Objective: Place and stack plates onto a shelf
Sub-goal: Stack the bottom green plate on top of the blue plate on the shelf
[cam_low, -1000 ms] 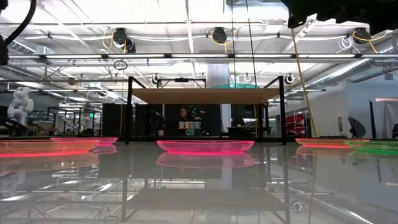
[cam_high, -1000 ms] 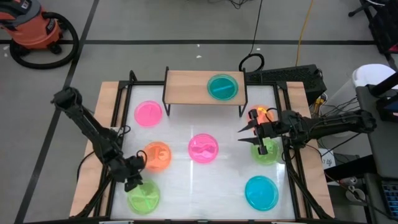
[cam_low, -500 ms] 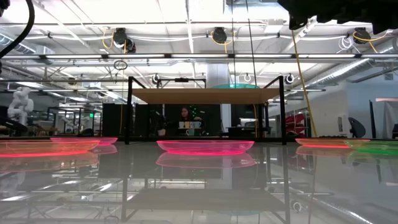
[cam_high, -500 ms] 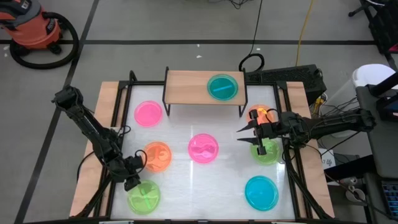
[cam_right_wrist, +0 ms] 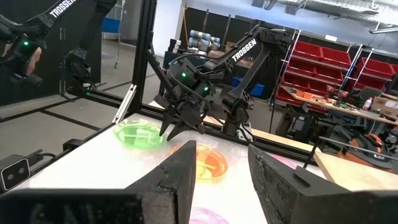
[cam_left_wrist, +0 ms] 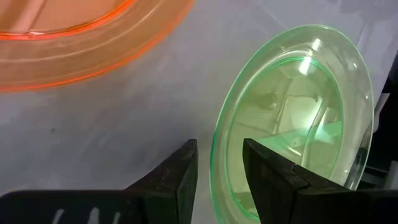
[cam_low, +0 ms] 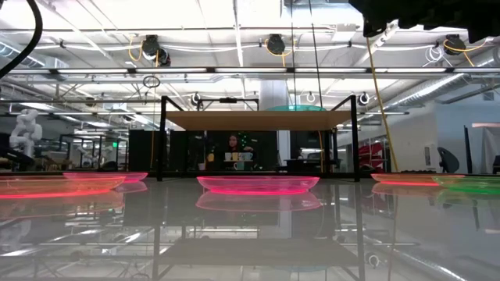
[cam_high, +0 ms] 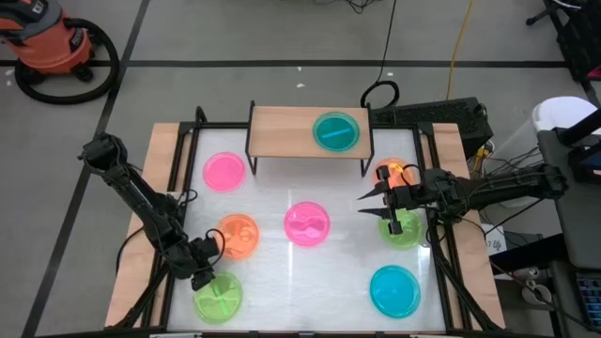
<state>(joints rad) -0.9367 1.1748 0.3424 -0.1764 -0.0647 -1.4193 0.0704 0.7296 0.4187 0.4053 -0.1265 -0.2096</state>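
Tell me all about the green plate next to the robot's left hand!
The green plate is small, round and see-through, like shiny plastic, with raised divider ridges splitting the inside into sections. It lies flat on the white table, at the front left corner, just in front of the orange plate and apart from it. The left gripper sits right at its edge, its two dark fingers open on either side of the rim. Whether they touch the rim is hard to tell.

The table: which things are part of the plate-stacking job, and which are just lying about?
Job:
- plates: cyan on shelf; pink, pink, orange, orange, green, green, cyan
- shelf
- left gripper, right gripper

Lying about:
- vacuum
- cables
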